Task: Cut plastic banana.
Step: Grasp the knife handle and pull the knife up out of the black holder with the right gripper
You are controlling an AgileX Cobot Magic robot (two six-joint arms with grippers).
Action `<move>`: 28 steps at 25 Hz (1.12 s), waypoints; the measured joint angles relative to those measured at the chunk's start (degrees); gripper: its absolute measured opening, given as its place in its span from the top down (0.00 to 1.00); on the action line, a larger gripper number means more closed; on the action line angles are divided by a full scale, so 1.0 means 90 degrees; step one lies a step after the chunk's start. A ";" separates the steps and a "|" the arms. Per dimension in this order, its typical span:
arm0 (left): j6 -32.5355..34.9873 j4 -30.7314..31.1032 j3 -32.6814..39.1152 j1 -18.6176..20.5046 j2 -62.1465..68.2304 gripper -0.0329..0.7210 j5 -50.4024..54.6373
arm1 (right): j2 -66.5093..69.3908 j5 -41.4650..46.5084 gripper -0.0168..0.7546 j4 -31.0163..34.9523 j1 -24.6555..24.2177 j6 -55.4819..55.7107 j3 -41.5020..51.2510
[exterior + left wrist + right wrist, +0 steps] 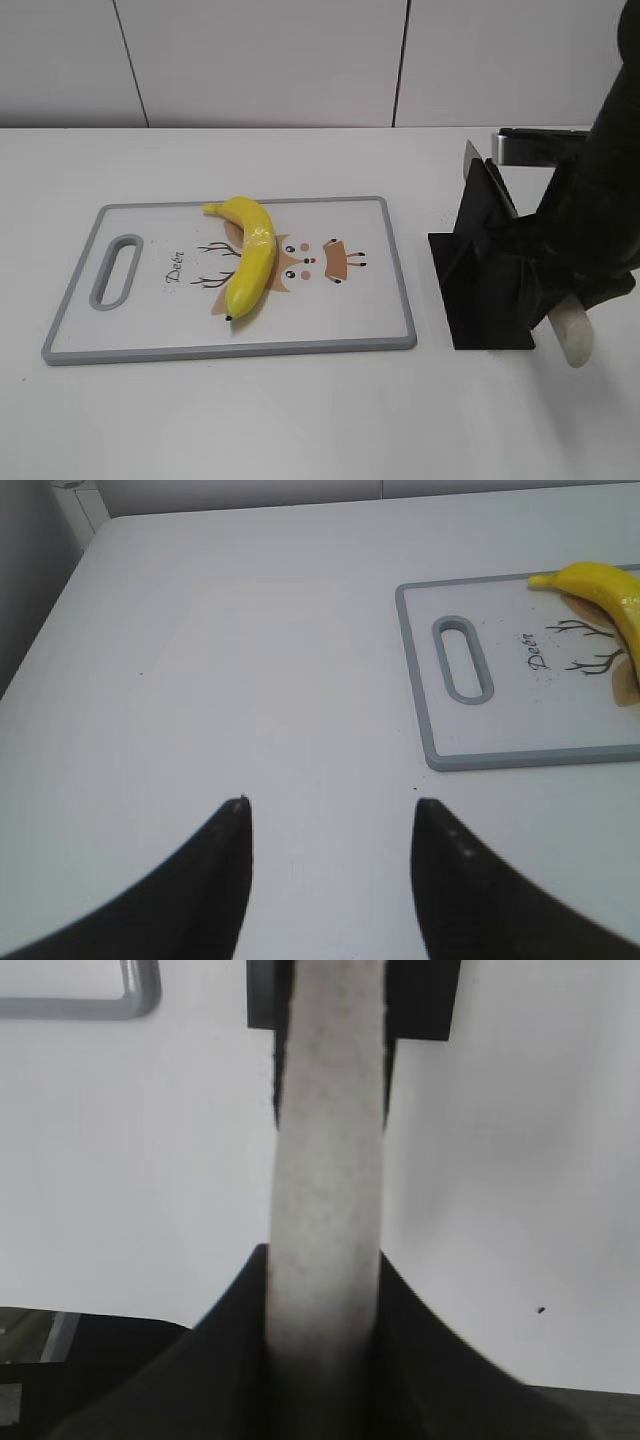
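Broadly, a white worktop fills the scene, backed by a pale panelled wall. On it lies a white cutting board with a grey rim, a handle slot at its left end and a printed deer face with the word "Deer" at its middle. To the right of the board, close beside it, stands a black knife stand with upright fins on a flat base. The right gripper is at that stand, its dark fingers pinching a pale speckled knife handle on both sides; the handle's rounded end sticks out below the arm in the exterior view. The left gripper hangs over bare worktop left of the board, its two black fingers spread wide with nothing between them. The plastic banana lies on the board across the deer print, stem toward the far edge, dark tip toward the near edge, untouched by either arm.
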 joint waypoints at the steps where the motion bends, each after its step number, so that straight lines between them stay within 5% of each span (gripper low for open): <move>1: 0.0000 0.0000 0.0000 0.0000 0.0000 0.32 0.0000 | -0.0082 0.0014 0.76 0.0046 0.0000 0.0040 0.0000; 17: 0.0000 0.0000 0.0000 0.0000 0.0000 0.32 -0.0014 | -0.1748 0.0471 0.76 -0.0197 0.0007 0.0433 -0.0487; 28: 0.0356 -0.0090 -0.0753 0.0000 0.0879 0.32 -0.0352 | -0.1769 0.0163 0.76 -0.0241 0.0007 -0.2137 -0.1113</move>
